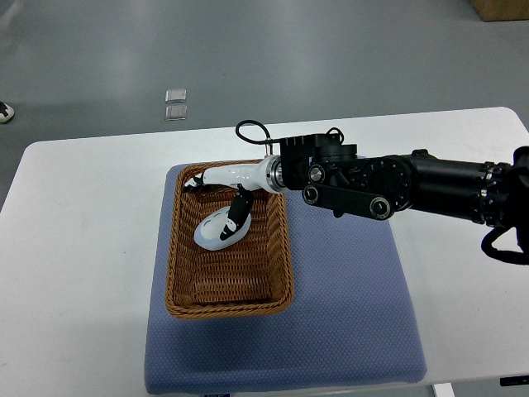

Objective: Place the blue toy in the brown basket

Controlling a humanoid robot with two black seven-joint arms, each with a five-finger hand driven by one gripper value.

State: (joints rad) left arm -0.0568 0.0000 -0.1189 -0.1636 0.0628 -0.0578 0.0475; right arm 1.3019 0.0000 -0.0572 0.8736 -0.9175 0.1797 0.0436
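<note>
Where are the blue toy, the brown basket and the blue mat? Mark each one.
blue toy [216, 231], top view, on its pale upper surface.
brown basket [227, 308], top view, on the near woven rim.
blue mat [347, 306], top view, on bare fabric right of the basket.

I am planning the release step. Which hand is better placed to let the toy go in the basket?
The right hand: its arm enters from the right edge, and it is over the brown wicker basket, at the blue toy inside. No left hand is visible.

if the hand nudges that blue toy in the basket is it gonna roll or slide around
The blue toy looks rounded and smooth, so it would probably rock or slide. The brown basket has a ribbed weave and raised walls, likely keeping it in. The right hand sits just above it.
</note>
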